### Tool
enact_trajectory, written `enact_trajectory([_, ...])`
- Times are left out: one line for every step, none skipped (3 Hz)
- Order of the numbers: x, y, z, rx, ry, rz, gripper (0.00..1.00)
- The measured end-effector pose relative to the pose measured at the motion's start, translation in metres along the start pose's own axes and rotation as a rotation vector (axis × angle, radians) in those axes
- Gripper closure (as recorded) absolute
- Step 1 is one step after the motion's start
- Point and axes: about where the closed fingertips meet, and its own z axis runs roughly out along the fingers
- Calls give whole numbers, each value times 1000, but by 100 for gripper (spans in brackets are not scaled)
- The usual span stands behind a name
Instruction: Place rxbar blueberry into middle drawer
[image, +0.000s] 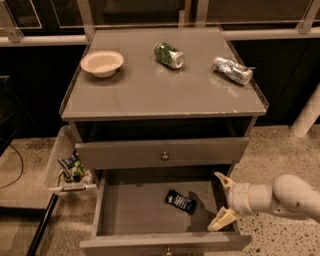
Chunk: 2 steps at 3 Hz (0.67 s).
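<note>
The rxbar blueberry (180, 201), a small dark blue wrapper with white print, lies flat on the floor of the open middle drawer (127, 212), right of centre. My gripper (222, 200) is at the drawer's right side, a little to the right of the bar and apart from it. Its two pale fingers are spread wide, one up near the drawer's back corner and one down near the front, and hold nothing. The white arm runs off to the right.
On the cabinet top stand a cream bowl (102, 62), a green-labelled can (168, 54) on its side and a crushed silver can (232, 70). The closed upper drawer has a round brass knob (165, 156). A side tray (64, 176) with small packets hangs at the left.
</note>
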Motion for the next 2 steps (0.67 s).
enact_trajectory([-25,11,-53,29,2,-65,0])
enact_trajectory([-47,10,-87,96,14,-90,0])
